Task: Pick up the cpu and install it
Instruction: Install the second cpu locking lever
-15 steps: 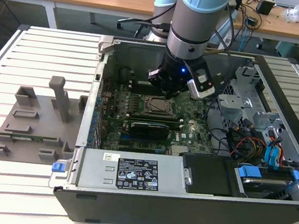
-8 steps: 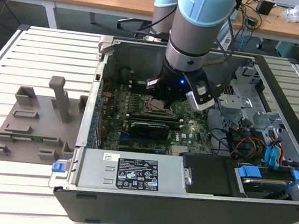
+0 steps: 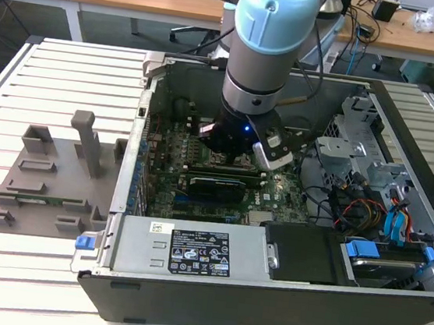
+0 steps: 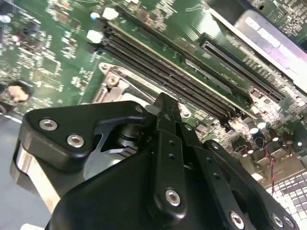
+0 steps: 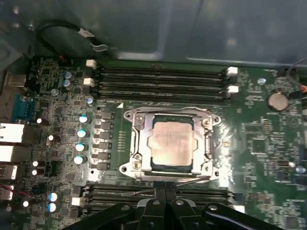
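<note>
Inside the open computer case (image 3: pixel 389 308), the cpu (image 5: pixel 171 143) sits in its socket frame (image 5: pixel 136 143) — gripper (image 5: pixel 165 191) just above, shut on nothing.

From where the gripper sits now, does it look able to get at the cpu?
Probably yes. In the first wrist view the cpu lies face-up in the socket frame with nothing over its lid, and the gripper hangs close beside it inside the open case.

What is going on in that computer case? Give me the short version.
The robot arm has reached down into the open computer case, with its tool low over the motherboard. In the first wrist view the cpu lies in the socket frame, and the tool sits just beside that socket.
</note>
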Motion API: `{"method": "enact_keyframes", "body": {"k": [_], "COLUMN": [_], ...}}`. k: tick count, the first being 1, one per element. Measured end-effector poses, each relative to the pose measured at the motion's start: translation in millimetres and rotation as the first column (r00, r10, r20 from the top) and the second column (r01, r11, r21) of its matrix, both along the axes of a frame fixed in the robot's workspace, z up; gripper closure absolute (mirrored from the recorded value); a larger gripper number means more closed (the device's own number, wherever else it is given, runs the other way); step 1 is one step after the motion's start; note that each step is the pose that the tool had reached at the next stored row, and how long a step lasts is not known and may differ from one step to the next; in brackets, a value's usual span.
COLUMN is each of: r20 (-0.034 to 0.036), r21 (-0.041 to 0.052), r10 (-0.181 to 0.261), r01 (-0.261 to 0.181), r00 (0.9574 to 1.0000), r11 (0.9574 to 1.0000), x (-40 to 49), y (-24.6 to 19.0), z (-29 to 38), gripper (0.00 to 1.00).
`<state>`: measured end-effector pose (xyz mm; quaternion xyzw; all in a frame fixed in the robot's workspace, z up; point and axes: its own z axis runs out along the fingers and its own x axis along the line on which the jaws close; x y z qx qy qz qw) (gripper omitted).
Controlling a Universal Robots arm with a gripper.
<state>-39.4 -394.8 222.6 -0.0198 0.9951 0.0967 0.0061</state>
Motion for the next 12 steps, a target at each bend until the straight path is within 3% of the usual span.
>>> {"method": "enact_keyframes", "body": {"k": [5, 12], "r20": [0.0000, 0.0000], "r21": [0.0010, 0.0047], "r10": [0.000, 0.000], "r01": [0.000, 0.000], "r00": [1.0000, 1.0000], "r11": [1.0000, 1.0000], "x": [-12.7, -32.5], "y": [-1.3, -1.0], "z": [-11.0, -17.3], "gripper": [0.89, 0.89]}}
